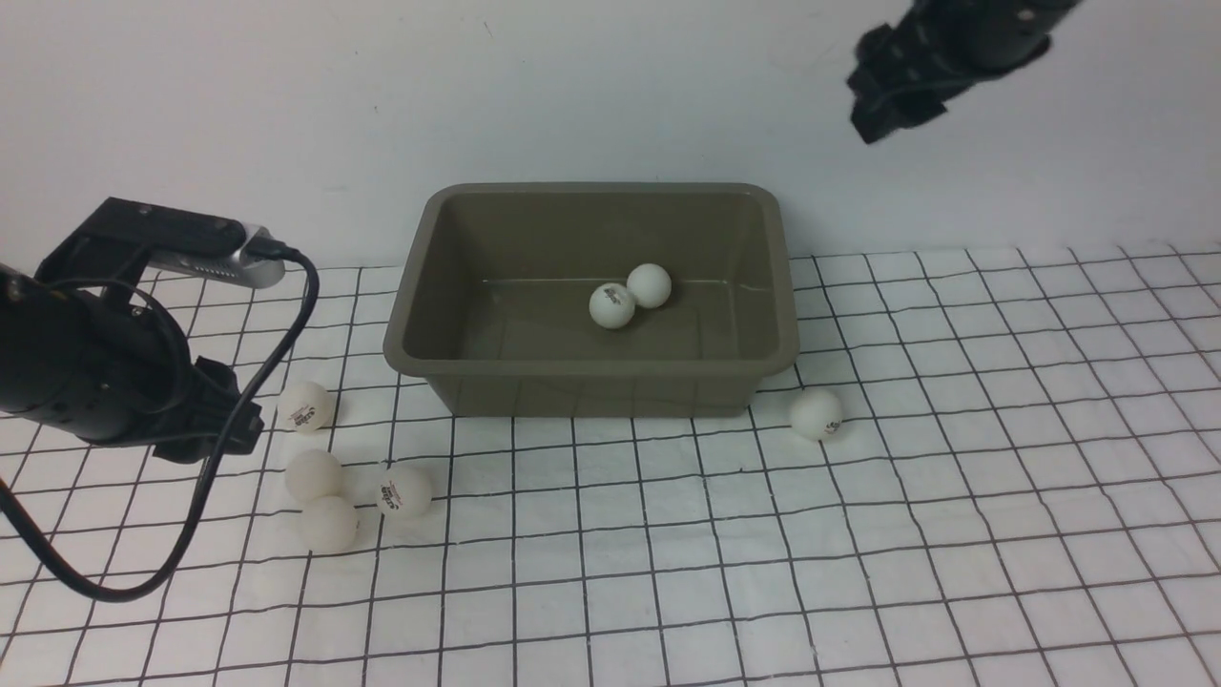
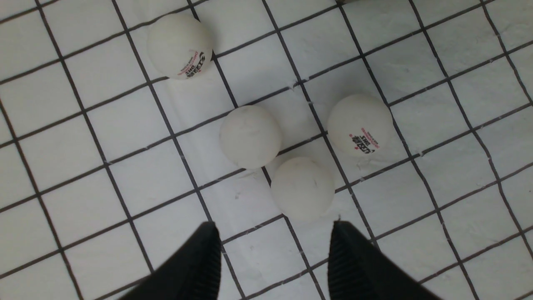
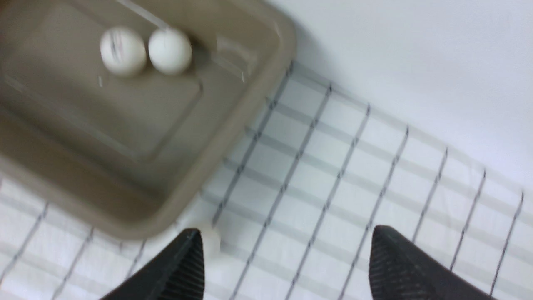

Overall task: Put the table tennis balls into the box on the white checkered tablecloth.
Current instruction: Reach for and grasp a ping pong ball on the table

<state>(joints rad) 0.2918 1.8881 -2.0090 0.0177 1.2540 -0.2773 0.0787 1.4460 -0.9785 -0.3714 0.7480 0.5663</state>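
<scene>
Left tool (image 2: 275, 228) hangs over the four-ball cluster (image 1: 329, 477), partly open with nothing between its tips, and the plain ball (image 2: 302, 188) sits just beyond them: that looks like the pick. Seen from the box (image 1: 591, 393), this cluster lies at 8 o'clock on the white checkered tablecloth (image 1: 858, 572). Two table tennis balls (image 1: 611, 305) are inside. The lone ball (image 1: 816, 413) at 4 o'clock suits the right tool (image 3: 285, 231), spread, empty and raised high.

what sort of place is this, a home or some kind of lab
Probably a robot lab test bench: a white checkered tablecloth against a bare wall, a black left arm and right arm, and only a box and table tennis balls laid out.
</scene>
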